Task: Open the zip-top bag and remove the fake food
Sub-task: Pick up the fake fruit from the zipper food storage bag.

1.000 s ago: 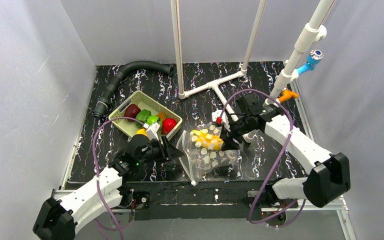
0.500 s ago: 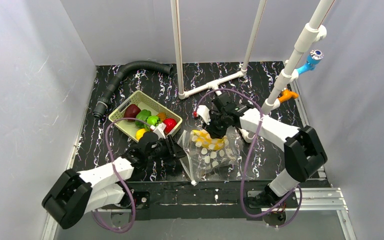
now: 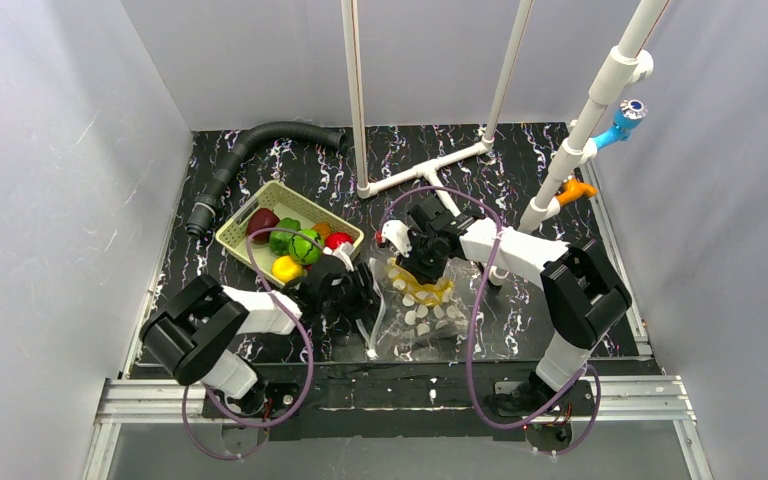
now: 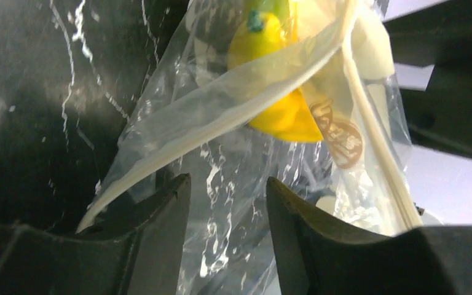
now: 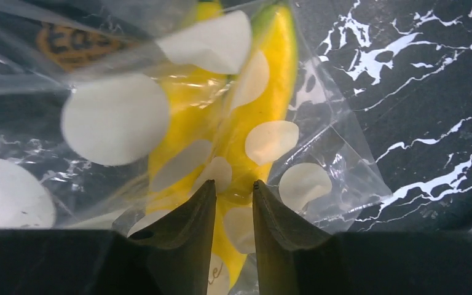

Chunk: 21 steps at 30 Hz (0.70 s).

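Observation:
The zip-top bag (image 3: 422,312), clear with off-white dots, lies crumpled on the black marbled table in front of the arms. A yellow banana (image 3: 418,287) is inside it, seen through the film (image 5: 246,123) (image 4: 276,114). My right gripper (image 3: 422,264) (image 5: 233,184) is part open over the banana at the bag's far end. My left gripper (image 3: 365,298) (image 4: 227,180) is at the bag's left edge, jaws apart, with clear film (image 4: 233,209) and the white zip strip between and above them. More fake food (image 3: 300,245) fills the green basket (image 3: 245,250).
A black corrugated hose (image 3: 250,142) curves at the back left. A white pipe frame (image 3: 430,170) stands behind the bag, with an orange clamp (image 3: 577,188) and a blue fitting (image 3: 625,118) on the right pole. Grey walls close in both sides.
My right gripper has moved left over the bag and narrowed onto the banana. My left arm has slid right to the bag's left edge, and the bag has bunched narrower.

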Available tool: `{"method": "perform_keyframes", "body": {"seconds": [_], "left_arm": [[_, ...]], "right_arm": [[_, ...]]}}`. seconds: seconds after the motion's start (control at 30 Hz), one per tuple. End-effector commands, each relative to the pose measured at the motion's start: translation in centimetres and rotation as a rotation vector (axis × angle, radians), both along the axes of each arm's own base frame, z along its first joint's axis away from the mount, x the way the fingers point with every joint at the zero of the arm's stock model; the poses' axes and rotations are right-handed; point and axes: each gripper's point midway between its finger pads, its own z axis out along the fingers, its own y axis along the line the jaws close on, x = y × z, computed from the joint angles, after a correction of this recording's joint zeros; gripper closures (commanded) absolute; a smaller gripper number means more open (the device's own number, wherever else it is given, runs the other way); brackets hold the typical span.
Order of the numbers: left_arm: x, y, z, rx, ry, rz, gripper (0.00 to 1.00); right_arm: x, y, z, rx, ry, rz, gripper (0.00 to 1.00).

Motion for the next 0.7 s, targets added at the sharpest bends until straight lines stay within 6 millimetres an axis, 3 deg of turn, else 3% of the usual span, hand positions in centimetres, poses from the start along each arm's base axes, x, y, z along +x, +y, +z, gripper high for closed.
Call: {"method": "perform_keyframes", "body": {"seconds": [0.0, 0.17, 0.37, 0.43, 0.57, 0.67], "left_arm": [[2.1, -1.4, 0.7, -0.044, -0.041, 0.056, 0.5], [3.1, -1.7, 0.5, -0.045, -0.05, 0.088, 0.39], [3.6, -2.7, 0.7, -0.069, -0.055, 0.083, 0.38], [3.6, -2.8, 0.5, -0.067, -0.049, 0.083, 0.41], [3.5, -3.2, 0.2, -0.076, -0.044, 0.083, 0.64], [3.3, -3.3, 0.1, -0.075, -0.044, 0.074, 0.67]], "right_arm": [[-1.1, 1.3, 1.2, 0.06, 0.044, 0.041, 0.64], [-3.2, 1.9, 1.4, 0.112, 0.128, 0.094, 0.62], [-4.7, 2.5, 1.8, 0.155, 0.2, 0.128, 0.62], [-5.1, 2.6, 1.9, 0.17, 0.223, 0.135, 0.62], [-5.4, 2.8, 2.0, 0.181, 0.24, 0.14, 0.62], [-5.5, 2.7, 1.7, 0.175, 0.247, 0.137, 0.62]]}}
